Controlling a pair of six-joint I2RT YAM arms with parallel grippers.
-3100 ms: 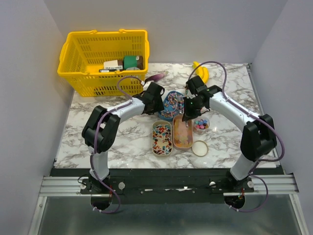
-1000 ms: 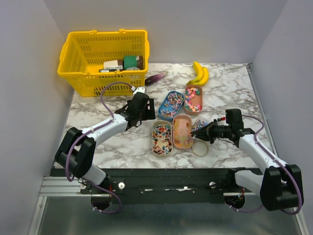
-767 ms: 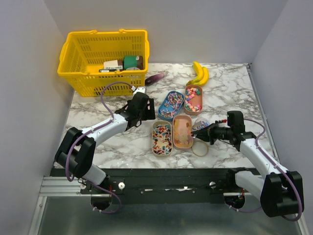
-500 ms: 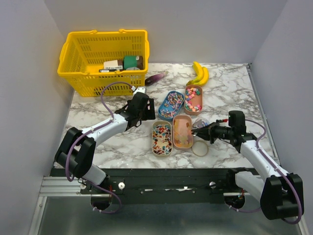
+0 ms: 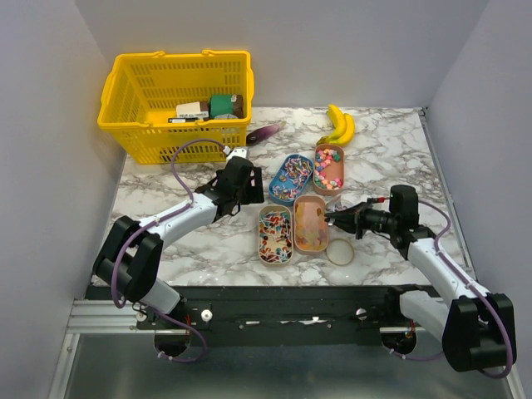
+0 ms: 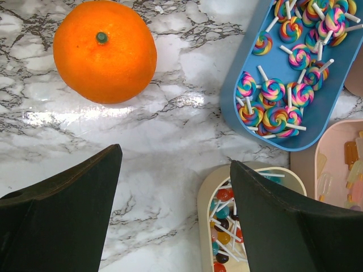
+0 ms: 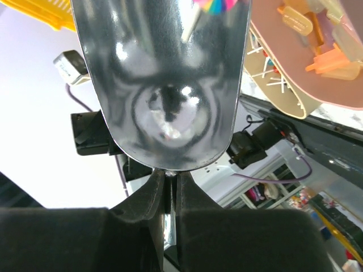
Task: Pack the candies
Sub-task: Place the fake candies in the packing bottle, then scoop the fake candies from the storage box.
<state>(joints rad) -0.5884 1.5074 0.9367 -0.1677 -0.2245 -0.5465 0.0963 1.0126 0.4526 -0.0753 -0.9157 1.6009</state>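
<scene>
Candies (image 5: 293,176) mostly sit in the trays (image 5: 311,250) mid-frame, so we reckon packing's barely started. Our right gripper (image 7: 170,209) is clamped on a metal scoop (image 7: 164,85) just right of them; our left gripper (image 6: 174,161) hangs wide open near the orange (image 6: 105,51).

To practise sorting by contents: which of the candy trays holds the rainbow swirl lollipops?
The blue tray: its lollipops are rainbow swirls, while the cream tray holds small round ones and the pink tray pale bar sweets.
</scene>
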